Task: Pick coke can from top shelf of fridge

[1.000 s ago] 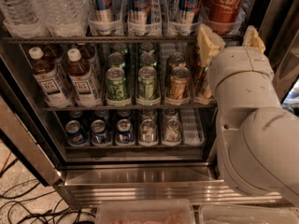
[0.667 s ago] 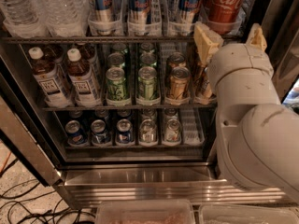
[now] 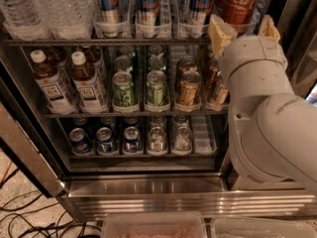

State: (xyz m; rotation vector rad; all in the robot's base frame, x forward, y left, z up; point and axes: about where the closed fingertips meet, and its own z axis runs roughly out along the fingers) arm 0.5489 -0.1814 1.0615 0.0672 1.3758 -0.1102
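Note:
The red coke can (image 3: 239,1) with white script stands at the right end of the top shelf (image 3: 99,42) of the fridge (image 3: 148,195), in a clear lane tray. My gripper (image 3: 242,25) is open just below and in front of it. Its tan fingers (image 3: 220,31) stand one on each side of the can's base, not closed on it. My white arm covers the fridge's right side. Blue-and-silver Red Bull cans (image 3: 148,4) fill the lanes to the left of the coke can.
Water bottles (image 3: 47,6) stand at the top left. The middle rack holds tea bottles (image 3: 86,83), green cans (image 3: 123,89) and gold cans (image 3: 189,87). The lower rack holds several cans (image 3: 131,139). Cables (image 3: 29,217) lie on the floor at the left, and clear bins (image 3: 153,226) sit in front.
My gripper has risen a little, so its fingers now flank the coke can's base. The cans and bottles have not moved.

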